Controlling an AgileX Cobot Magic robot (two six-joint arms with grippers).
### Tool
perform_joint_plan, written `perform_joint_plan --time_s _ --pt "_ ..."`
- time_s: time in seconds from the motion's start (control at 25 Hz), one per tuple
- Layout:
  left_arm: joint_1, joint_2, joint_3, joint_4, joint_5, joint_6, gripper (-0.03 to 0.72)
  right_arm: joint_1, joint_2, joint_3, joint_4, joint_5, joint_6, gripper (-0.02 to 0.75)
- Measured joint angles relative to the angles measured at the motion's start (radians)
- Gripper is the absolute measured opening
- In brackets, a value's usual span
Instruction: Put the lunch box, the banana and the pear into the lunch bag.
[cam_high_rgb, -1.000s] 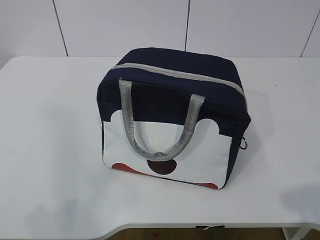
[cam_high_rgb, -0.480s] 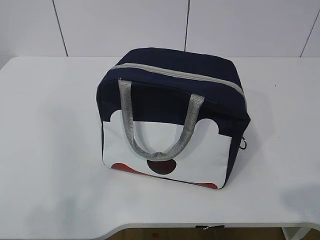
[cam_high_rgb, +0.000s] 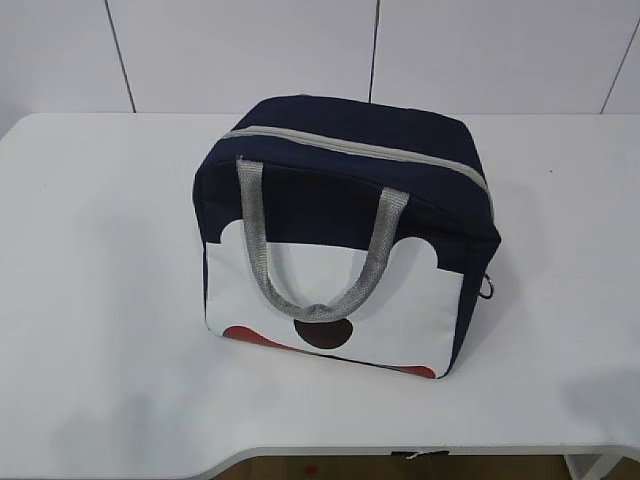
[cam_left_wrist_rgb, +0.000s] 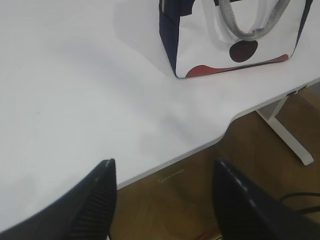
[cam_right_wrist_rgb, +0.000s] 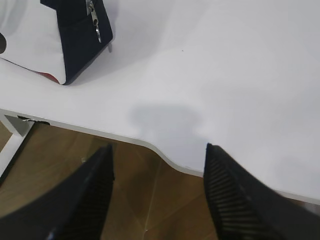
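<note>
Standing zipped on the white table (cam_high_rgb: 90, 300), the lunch bag (cam_high_rgb: 345, 235) shows no lunch box, banana or pear beside it in any view.

Both grippers hang at the table's near edge, well apart from the bag, fingers spread and holding nothing: the left gripper (cam_left_wrist_rgb: 162, 200) has the bag ahead and to its right, the right gripper (cam_right_wrist_rgb: 157, 192) has it ahead and to its left; neither is clearly nearer. The bag's long axis runs left to right, its grey zipper (cam_high_rgb: 360, 148) following that line along the top, with the ring pull (cam_right_wrist_rgb: 92, 20) hanging at the right end. Material: soft navy fabric, a smooth white front panel with red and dark-brown ovals, and ribbed grey webbing handles (cam_high_rgb: 315, 270). Judgement: packing looks complete, or the zipper must be opened first.
</note>
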Motion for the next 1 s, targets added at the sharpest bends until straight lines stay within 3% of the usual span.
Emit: perform_joint_plan --time_s 0.84,1.0 --pt "0.002 0.0 0.0 0.0 0.0 0.0 0.427 0.0 0.0 0.0 0.0 0.0 0.0 0.463" --pt "0.056 0.0 0.0 0.0 0.0 0.0 0.425 -0.012 0.0 0.0 0.0 0.0 0.0 0.463"
